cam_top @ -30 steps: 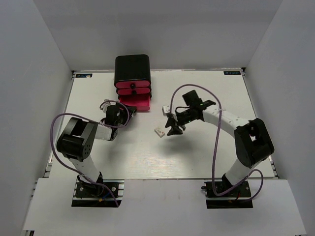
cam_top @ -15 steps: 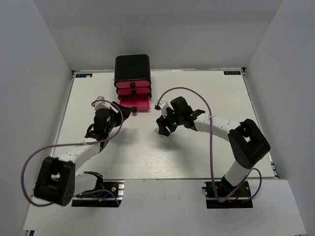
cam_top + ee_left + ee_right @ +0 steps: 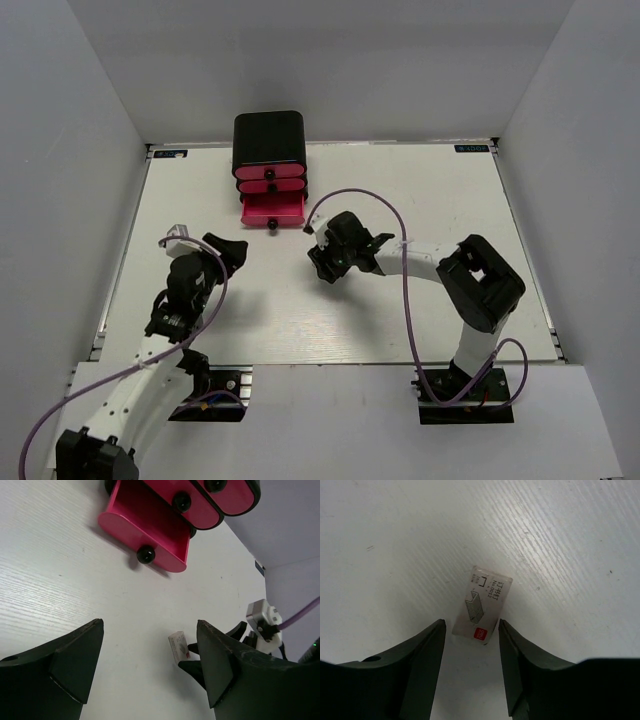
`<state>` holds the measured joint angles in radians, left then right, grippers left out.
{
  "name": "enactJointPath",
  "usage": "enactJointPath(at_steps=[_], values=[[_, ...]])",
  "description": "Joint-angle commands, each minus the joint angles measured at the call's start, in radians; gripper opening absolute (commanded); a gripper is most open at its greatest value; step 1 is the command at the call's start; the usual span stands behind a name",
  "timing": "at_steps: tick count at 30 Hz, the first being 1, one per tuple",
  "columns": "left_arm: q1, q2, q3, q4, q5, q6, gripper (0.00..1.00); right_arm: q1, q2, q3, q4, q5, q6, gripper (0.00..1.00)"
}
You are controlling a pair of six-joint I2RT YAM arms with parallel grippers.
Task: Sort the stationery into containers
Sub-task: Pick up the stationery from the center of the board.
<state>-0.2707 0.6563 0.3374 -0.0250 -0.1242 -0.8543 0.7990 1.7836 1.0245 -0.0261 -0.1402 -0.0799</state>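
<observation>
Table (image 3: 430, 210) | drawers (image 3: 285, 186) 3 | white box (image 3: 482, 606) 1 | left tool (image 3: 150, 630), right tool (image 3: 470, 624) spread

We see white links and bulky black joints on the left arm (image 3: 185, 282) and right arm (image 3: 425, 262), purple cables (image 3: 350, 192) looping along them, and matte black wedge-shaped fingers (image 3: 55, 665).

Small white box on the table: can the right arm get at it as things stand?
Probably yes. The right gripper is open right over the small white box, whose near end lies between its fingers. Only table shows around the box in the right wrist view, so nothing looks in the way.
</observation>
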Motion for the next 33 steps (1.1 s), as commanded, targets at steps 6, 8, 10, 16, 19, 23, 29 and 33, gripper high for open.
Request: enactJointPath(at_steps=[6,8,10,16,19,23,29,33], values=[[-0.002,-0.179,-0.003,-0.236,-0.054,-0.032,0.85,0.025,0.054,-0.035,0.083,0.166,-0.046,0.49],[-0.002,-0.199,-0.003,-0.249,-0.054,-0.032,0.85,0.032,0.06,-0.032,0.084,0.169,-0.052,0.49],[-0.002,-0.213,-0.012,-0.263,-0.063,-0.041,0.85,0.039,0.065,-0.027,0.084,0.169,-0.054,0.49],[-0.002,-0.222,-0.012,-0.283,-0.063,-0.042,0.85,0.034,0.065,0.025,0.071,0.067,-0.098,0.1],[-0.002,-0.222,-0.012,-0.283,-0.054,-0.052,0.85,0.022,0.037,0.09,0.054,-0.069,-0.2,0.0],[-0.002,-0.222,-0.04,-0.254,-0.031,-0.072,0.85,-0.017,0.014,0.239,0.028,-0.259,-0.5,0.0],[-0.002,-0.222,-0.06,-0.224,-0.011,-0.095,0.85,-0.035,0.175,0.5,-0.067,-0.256,-0.725,0.0],[-0.002,-0.213,-0.069,-0.188,0.009,-0.106,0.85,-0.049,0.302,0.659,-0.103,-0.234,-0.819,0.0]])
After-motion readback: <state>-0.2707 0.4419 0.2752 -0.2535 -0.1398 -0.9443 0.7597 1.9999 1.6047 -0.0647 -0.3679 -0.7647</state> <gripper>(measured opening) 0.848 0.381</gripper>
